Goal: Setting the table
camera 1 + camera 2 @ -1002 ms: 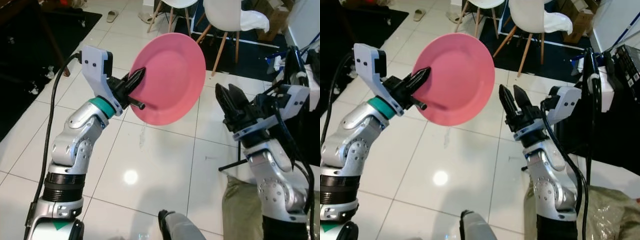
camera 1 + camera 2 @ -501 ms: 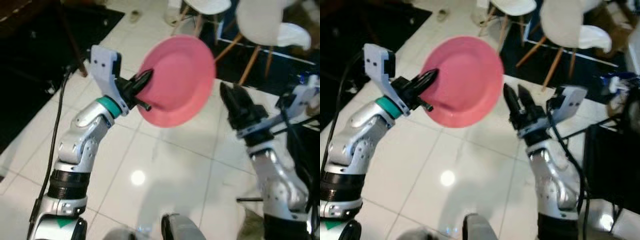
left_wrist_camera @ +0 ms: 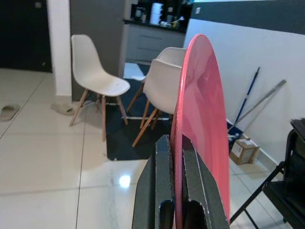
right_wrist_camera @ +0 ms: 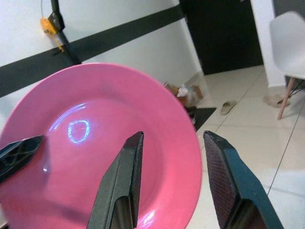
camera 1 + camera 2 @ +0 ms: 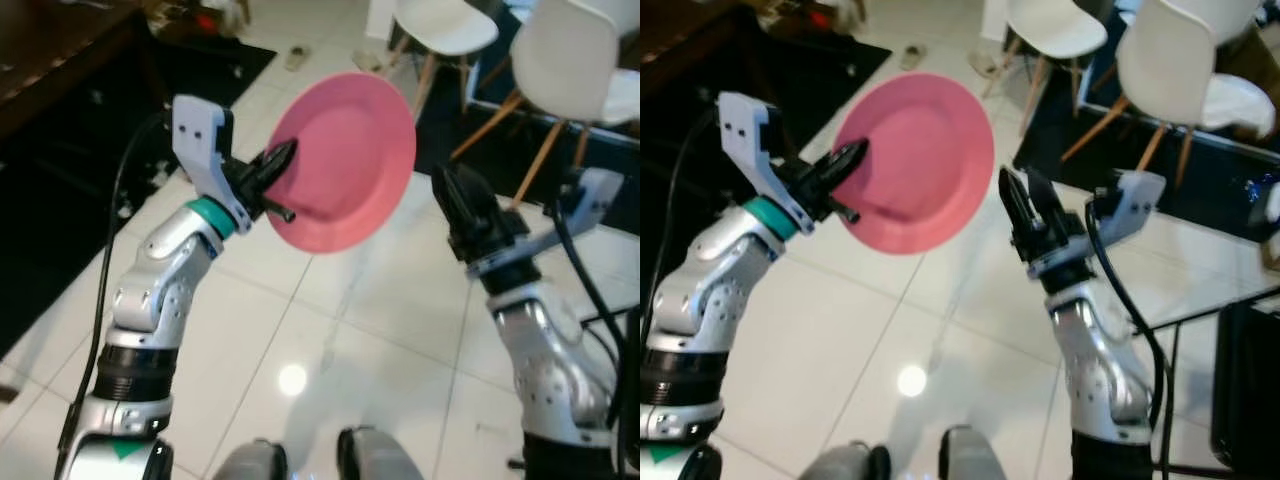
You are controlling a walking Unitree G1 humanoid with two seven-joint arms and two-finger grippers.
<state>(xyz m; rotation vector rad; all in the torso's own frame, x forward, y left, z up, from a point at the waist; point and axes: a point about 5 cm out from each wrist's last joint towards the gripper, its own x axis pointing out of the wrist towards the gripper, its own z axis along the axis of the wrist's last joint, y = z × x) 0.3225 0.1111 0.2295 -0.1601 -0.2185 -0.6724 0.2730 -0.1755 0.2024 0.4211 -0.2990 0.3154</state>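
**Pink plate carried on edge, rim pinch only**

Left gripper (image 5: 272,166) is clamped on the rim of the pink plate (image 5: 345,160); the left wrist view shows the two fingers (image 3: 195,191) sandwiching the edge, plate standing nearly vertical. The plate is in the air at chest height, over bare floor, with no table beneath it. Right gripper (image 5: 1028,208) sits just beside the plate's far edge, fingers spread apart and empty; in the right wrist view both fingers (image 4: 123,183) frame the plate face without touching it.

Risks, as I judge them:
- The hold is a small pinch at one point on the rim. A jolt from walking could let the plate pivot or slip out.
- Below is hard glossy tile (image 5: 330,350); a drop would likely chip or break it.
- The spread right fingers are near enough to knock the rim if either arm sways.
- Chair legs ahead could catch the plate or an arm in passing.

Room: white tiled floor with a lamp glare, white shell chairs (image 5: 1185,55) on wooden legs, a dark rug (image 5: 60,190) at the robot's left, a slipper (image 3: 8,111) on the tile.
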